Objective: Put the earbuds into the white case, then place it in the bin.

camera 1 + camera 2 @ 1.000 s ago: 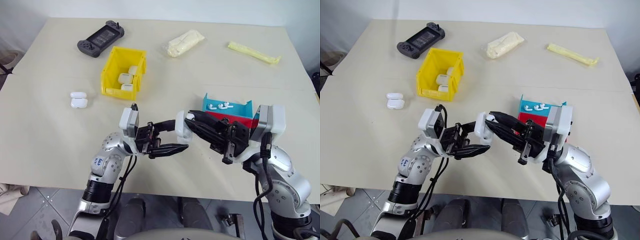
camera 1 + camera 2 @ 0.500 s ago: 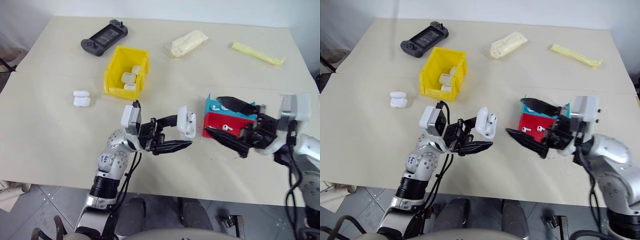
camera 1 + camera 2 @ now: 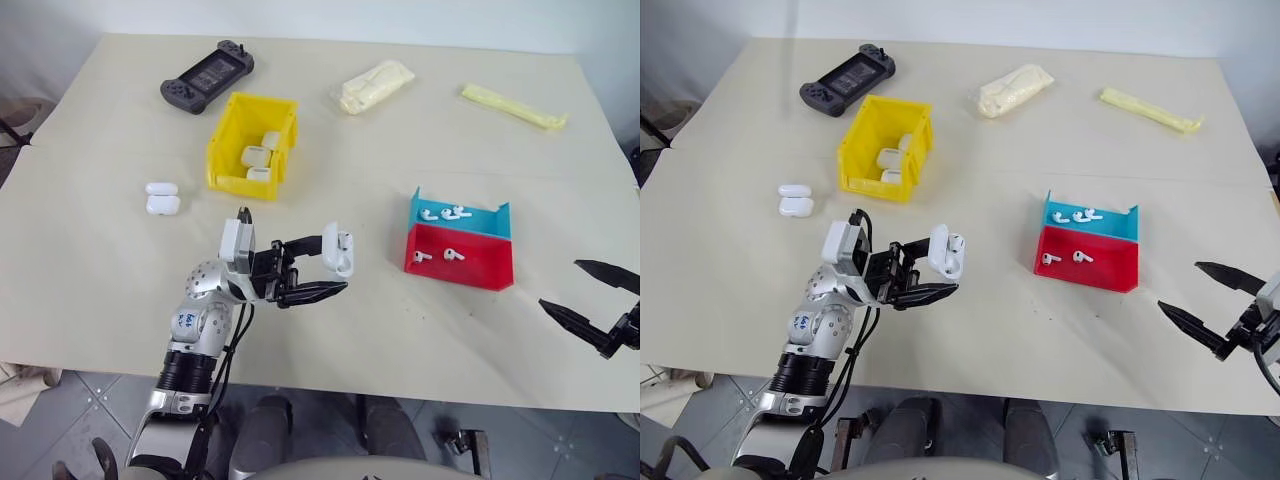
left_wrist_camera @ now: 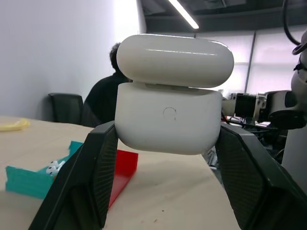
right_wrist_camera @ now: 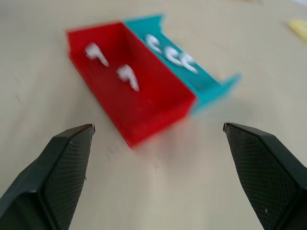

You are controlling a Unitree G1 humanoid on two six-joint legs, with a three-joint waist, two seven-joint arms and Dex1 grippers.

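Leftmost on the tabletop [image 3: 90, 260] lies one spare white case [image 3: 161, 199], and behind it a dark game controller [image 3: 206, 75]. Next comes the bin [image 3: 252, 146], yellow, with several white cases inside it. In front of the bin the left arm reaches in from the near edge, forearm rising and wrist bent so that the left pincer [image 3: 335, 270] points level toward the right; its fingers are clamped on the white case [image 3: 338, 250], held upright above the tabletop with the lid hinged ajar. Further right sits a red-and-blue tray [image 3: 459, 251] with the earbuds [image 3: 438, 255] lying loose, two in the red half and more in the blue. At the far right edge the right pincer [image 3: 592, 298] hovers low, its fingers spread wide apart and holding nothing, well apart from the tray.
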